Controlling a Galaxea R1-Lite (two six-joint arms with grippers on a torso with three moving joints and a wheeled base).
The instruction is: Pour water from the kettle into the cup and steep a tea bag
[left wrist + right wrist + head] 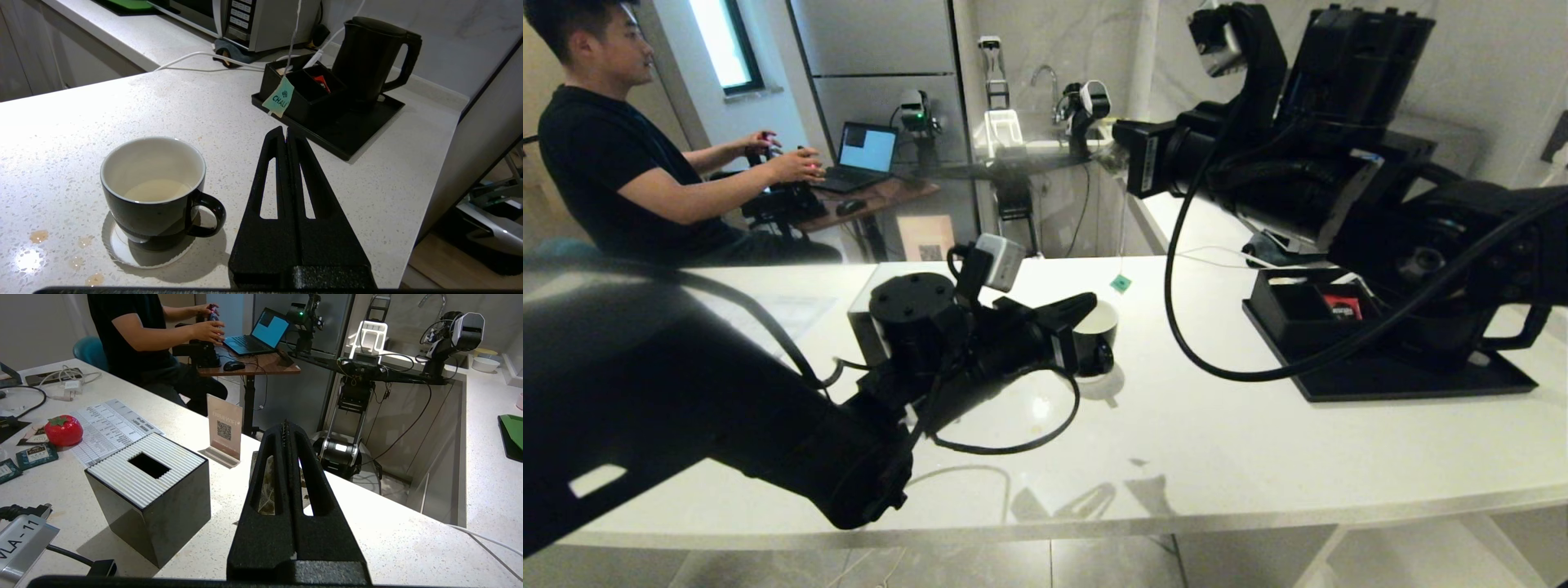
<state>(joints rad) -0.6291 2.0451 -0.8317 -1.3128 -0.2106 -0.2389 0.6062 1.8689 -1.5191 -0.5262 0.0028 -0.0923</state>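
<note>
The cup (153,188) (1101,325), black with a white inside, stands on a white coaster and holds some pale liquid. My left gripper (284,132) (1086,306) is shut and empty, just beside the cup's handle. My right gripper (286,426) is shut on the tea bag (267,490), whose pale body shows behind the fingers. Its string hangs down with the green tag (278,98) (1121,283) dangling above the counter past the cup. The kettle (367,57) stands upright on a black tray (351,139); in the head view my right arm hides most of it.
A black compartment box with a red packet (322,83) shares the tray. A black tissue box (151,490), a QR sign (224,428), a red strawberry (63,430) and teal sachets (36,455) lie left of the cup. A person (621,163) sits at a desk. Small spills (39,236) dot the counter.
</note>
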